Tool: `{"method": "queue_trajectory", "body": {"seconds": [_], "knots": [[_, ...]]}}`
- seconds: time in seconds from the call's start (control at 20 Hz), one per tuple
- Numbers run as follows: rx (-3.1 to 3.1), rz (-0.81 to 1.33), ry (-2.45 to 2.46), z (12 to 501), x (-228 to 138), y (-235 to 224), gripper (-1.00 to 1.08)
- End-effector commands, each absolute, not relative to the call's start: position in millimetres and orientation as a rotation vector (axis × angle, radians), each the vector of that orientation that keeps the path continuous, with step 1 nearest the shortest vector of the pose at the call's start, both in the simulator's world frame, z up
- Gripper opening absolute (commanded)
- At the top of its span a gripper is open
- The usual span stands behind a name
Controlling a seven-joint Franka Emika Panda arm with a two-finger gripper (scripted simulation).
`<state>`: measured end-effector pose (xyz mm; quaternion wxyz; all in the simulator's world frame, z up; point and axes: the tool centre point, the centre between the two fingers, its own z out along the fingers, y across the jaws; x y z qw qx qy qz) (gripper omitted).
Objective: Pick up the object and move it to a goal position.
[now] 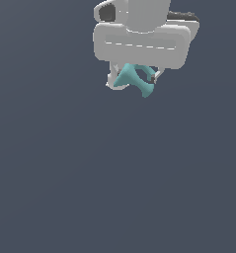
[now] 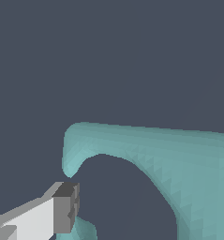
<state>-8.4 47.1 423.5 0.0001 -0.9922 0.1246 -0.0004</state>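
Exterior view: teal object (image 1: 134, 79) sits upper centre of frame, between the open white gripper (image 1: 134, 79) fingers, its lower tip poking out below. Jaws open around it. Wrist view: object (image 2: 179, 164) fills the lower right, one finger (image 2: 62, 208) lower left.

1. exterior view: set off the arm, fairly near, gripper (image 1: 134, 79) high in frame.
2. wrist view: on the wrist, very close; teal object (image 2: 179, 164) fills much.
3. shared: object, one fingertip (image 2: 66, 206).
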Motion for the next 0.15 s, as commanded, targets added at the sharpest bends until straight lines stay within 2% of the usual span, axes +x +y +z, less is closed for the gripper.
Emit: {"method": "queue_trajectory", "body": {"seconds": [0.0,0.1], "knots": [[-3.117,0.000,0.391,422.7,-7.9,47.2,-1.00],[-3.117,0.000,0.391,421.7,-7.8,47.2,-1.00]]}}
